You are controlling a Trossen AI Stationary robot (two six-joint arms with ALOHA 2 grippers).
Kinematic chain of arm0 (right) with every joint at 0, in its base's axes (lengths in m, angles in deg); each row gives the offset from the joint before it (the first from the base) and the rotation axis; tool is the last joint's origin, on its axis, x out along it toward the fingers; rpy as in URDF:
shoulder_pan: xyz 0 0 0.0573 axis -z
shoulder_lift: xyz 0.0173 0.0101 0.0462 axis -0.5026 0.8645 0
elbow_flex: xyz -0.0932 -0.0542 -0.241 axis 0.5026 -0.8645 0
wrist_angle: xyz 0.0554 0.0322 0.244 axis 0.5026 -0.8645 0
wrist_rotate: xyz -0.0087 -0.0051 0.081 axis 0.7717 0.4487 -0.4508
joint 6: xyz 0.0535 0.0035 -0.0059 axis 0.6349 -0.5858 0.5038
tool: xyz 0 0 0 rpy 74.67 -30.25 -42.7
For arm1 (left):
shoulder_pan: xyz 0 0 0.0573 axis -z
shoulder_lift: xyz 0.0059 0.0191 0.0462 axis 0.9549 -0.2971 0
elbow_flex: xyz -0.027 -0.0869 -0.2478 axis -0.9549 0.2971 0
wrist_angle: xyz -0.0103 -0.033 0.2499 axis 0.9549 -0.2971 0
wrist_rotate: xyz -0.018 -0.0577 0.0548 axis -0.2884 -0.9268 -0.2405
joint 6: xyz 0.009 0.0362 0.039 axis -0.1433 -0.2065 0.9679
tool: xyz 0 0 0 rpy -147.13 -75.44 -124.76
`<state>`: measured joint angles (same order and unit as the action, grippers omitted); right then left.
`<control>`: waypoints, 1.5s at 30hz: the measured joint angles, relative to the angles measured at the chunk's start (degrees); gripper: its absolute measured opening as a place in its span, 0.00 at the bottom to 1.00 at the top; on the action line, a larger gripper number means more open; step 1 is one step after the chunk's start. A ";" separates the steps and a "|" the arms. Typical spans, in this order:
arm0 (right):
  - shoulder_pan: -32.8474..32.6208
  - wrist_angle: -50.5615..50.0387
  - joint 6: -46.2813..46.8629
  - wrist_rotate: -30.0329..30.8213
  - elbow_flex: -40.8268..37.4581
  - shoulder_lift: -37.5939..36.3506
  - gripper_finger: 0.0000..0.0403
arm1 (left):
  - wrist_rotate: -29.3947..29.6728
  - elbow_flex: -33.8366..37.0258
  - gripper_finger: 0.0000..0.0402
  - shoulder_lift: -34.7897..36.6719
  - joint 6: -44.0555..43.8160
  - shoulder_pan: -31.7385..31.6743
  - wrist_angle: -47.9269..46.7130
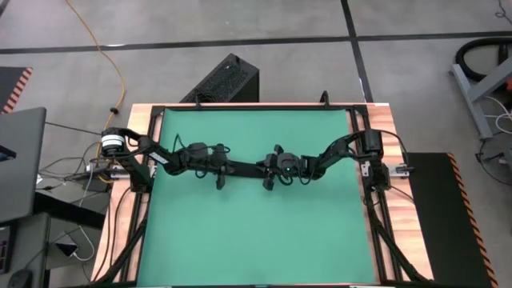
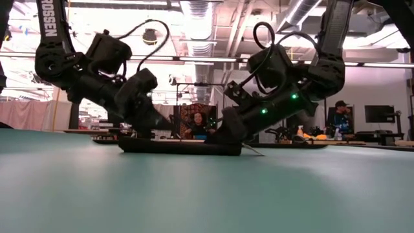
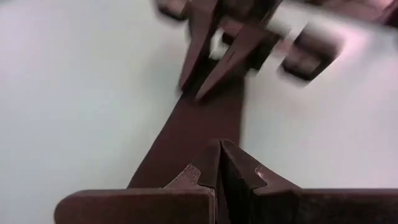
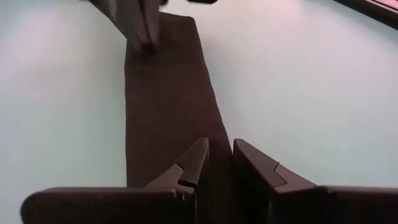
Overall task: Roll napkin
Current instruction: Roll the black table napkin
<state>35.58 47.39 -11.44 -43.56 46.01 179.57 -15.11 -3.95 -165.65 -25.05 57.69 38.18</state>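
1. The big green desk (image 1: 256, 240) holds one long, thin black napkin (image 2: 181, 147). It lies flat in the middle of the desk, running from left to right.
2. The left gripper (image 1: 219, 179) is at the left end of the napkin. Its fingers are pressed tight together with the cloth right under its tips.
3. The right gripper (image 1: 270, 181) is at the right end. Its fingers sit a little apart, with a bit of cloth between them.
4. What could go wrong: the napkin is soft and thin. If one gripper pulls harder than the other, I think the cloth could slip out or twist.
5. If that happens, the roll might come out loose or crooked.
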 joint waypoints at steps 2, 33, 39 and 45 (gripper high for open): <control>0.00 -0.16 -0.02 0.00 0.00 0.01 0.24 | -1.86 0.00 0.00 0.00 -0.86 0.00 3.26; 0.00 -0.65 -0.17 0.00 0.00 0.01 0.24 | 3.94 0.42 0.00 -6.98 2.39 -0.17 3.45; 0.00 -0.80 -0.17 0.02 -0.02 0.00 0.24 | 5.04 0.32 0.00 -17.36 -1.39 -0.13 13.14; -0.04 -0.72 -0.18 0.02 -0.02 0.00 0.24 | 6.40 0.50 0.00 -21.11 -2.00 0.07 16.52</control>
<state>35.54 46.68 -11.62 -43.54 45.98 179.57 -8.71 -3.45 -186.76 -27.05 57.76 54.70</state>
